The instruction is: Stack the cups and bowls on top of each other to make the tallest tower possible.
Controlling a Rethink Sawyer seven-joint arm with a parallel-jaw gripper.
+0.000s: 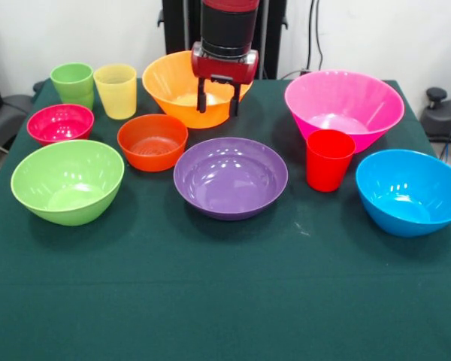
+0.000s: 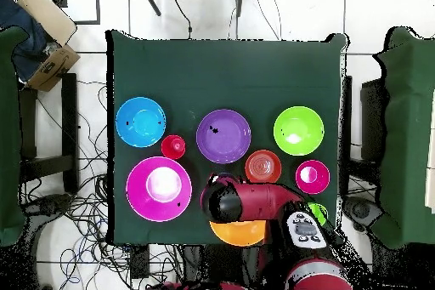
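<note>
Bowls (image 1: 231,177), seven, unstacked, cups (image 1: 330,159), three, tool (image 1: 217,99) open, empty, just in front of orange bowl (image 1: 182,89)

The tabletop (image 1: 210,301) was dark green. Large bowls were orange (image 1: 169,79), pink (image 1: 344,105), purple (image 1: 231,177), lime-green (image 1: 68,181) and blue (image 1: 411,192); small ones red-orange (image 1: 152,141) and magenta (image 1: 60,123). Cups were green (image 1: 73,83), pale yellow (image 1: 116,90) and red (image 1: 329,159). The gripper (image 1: 217,99) was red and black.
</note>
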